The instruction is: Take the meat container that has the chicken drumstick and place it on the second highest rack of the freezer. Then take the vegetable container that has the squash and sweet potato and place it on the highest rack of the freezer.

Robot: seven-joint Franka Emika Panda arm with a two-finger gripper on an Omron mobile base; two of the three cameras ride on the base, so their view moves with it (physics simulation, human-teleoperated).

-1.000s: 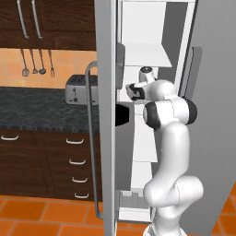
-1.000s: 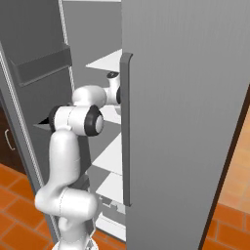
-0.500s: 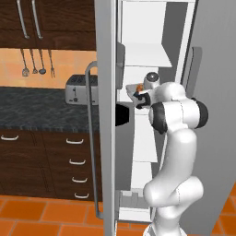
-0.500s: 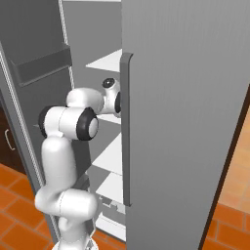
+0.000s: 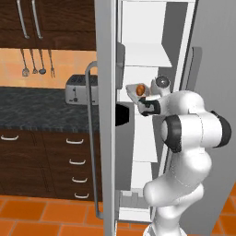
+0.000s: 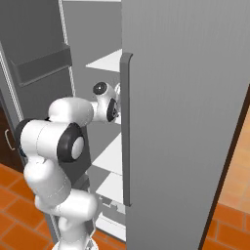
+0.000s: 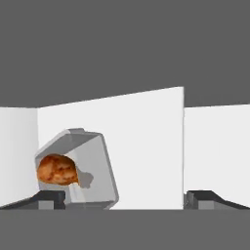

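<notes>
The meat container (image 7: pixel 80 166) is a clear grey tray holding the orange-brown chicken drumstick (image 7: pixel 57 169). It rests on a white rack inside the freezer (image 5: pixel 107 55). In the left base view the container (image 5: pixel 137 89) sits on the second highest rack (image 5: pixel 132 94), under the highest rack (image 5: pixel 144 57). My gripper (image 7: pixel 127 199) is open, and the tray lies just ahead of it, off toward the left fingertip (image 7: pixel 49 199). The gripper (image 5: pixel 142 98) hangs just short of the tray. The vegetable container, squash and sweet potato are out of view.
The open left freezer door (image 5: pixel 105 152) with its bar handle (image 5: pixel 91 138) and a dark door bin (image 5: pixel 122 115) stands close beside my arm. The right door (image 6: pixel 185 122) hides my hand. A toaster (image 5: pixel 79 89) sits on the dark counter (image 5: pixel 32 113) over drawers.
The jaws have spread wide and let go of the meat container, which stays on its rack. My elbow has swung outward, away from the shelves.
</notes>
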